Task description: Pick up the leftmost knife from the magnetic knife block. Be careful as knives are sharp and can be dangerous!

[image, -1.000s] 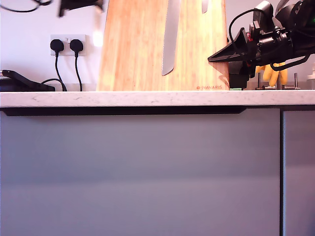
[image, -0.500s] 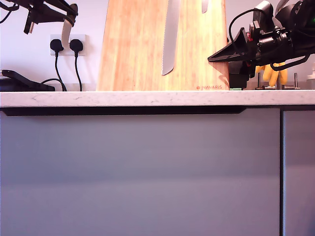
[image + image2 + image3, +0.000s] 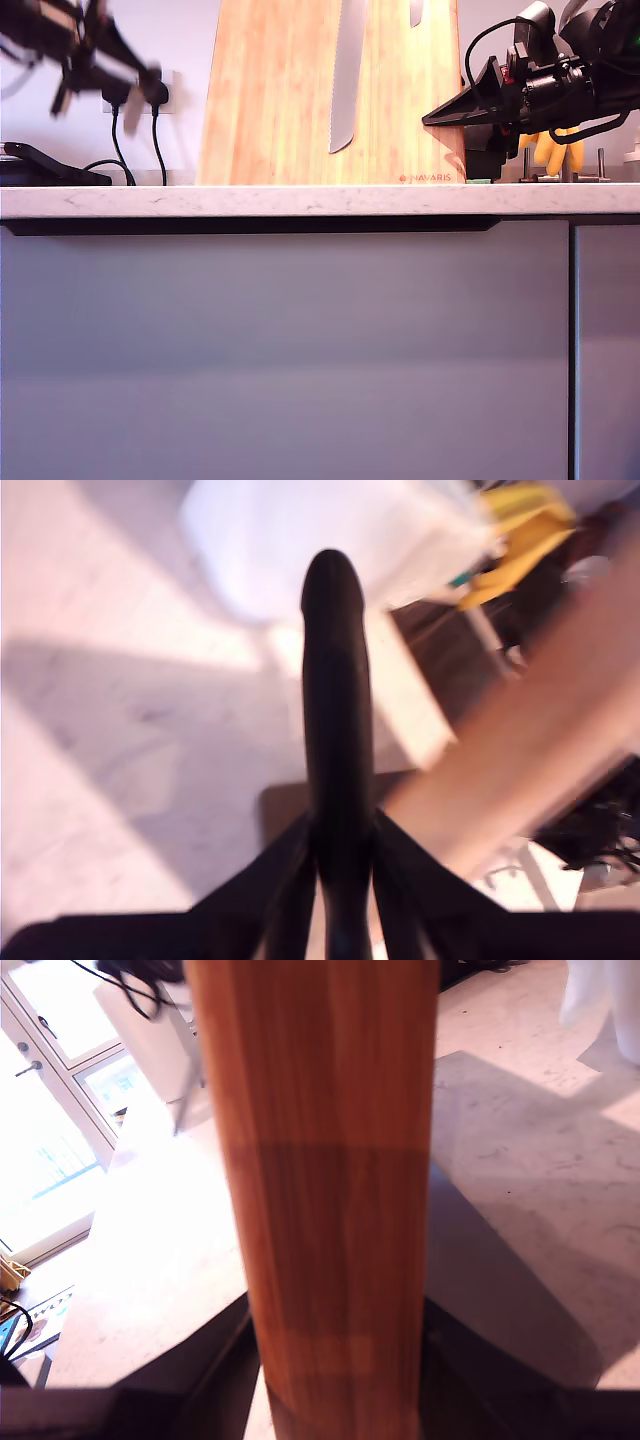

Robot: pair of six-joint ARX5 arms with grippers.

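Black-handled steel knife point(image 3: 335, 680) clenched in fingers of my first gripper point(image 3: 340, 825) at the exterior view's upper left, off the tall bamboo knife block point(image 3: 290, 100). Block edge grasped by fingers of my second gripper point(image 3: 445, 116).

Blurred leftmost knife point(image 3: 133, 112) beside upright magnetic knife block point(image 3: 290, 110).

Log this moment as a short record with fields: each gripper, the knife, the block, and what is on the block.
first gripper: my first gripper is shut on the black handle of the leftmost knife; it shows blurred at the exterior view's upper left, apart from the block
second gripper: my second gripper appears closed on the edge of the magnetic knife block, on the exterior view's right
on the block: long serrated blade; short blade tip
block: upright on the worktop
knife blade: too blurred to make out
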